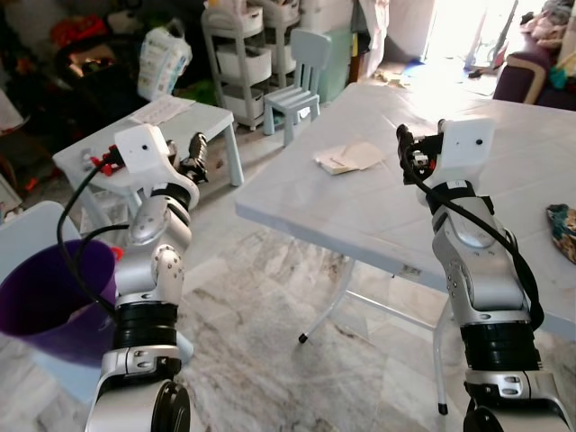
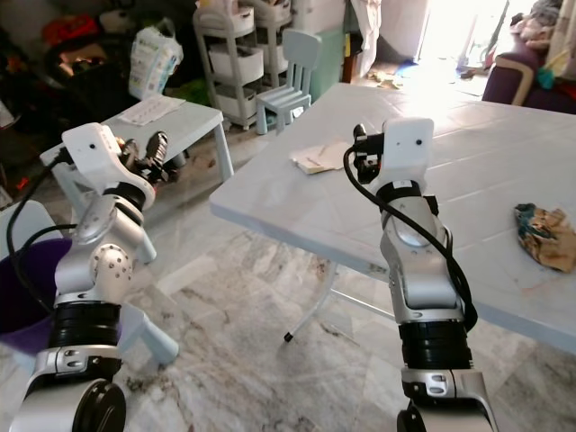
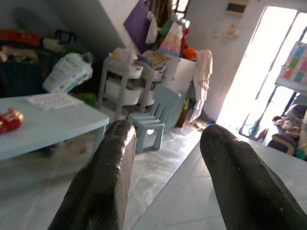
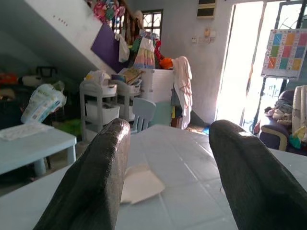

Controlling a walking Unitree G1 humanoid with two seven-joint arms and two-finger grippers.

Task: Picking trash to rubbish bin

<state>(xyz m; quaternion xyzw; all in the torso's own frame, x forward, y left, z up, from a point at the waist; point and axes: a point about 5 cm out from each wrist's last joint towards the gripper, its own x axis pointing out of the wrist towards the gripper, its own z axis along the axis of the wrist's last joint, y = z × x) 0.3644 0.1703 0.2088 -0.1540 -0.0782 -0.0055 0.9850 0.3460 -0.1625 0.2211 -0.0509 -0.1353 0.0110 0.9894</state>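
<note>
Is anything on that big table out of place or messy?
Yes. A crumpled wad of trash lies near the right edge of the big table, and loose folded paper sits toward its near left corner. Both grippers, left gripper and right gripper, are open and hold nothing.

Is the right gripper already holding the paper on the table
No, the right gripper is open and empty, and the paper lies on the table ahead.

Marble floor (image 1: 270, 297); pale-blue table (image 1: 378, 207); sunlit doorway (image 4: 240, 57)
</note>
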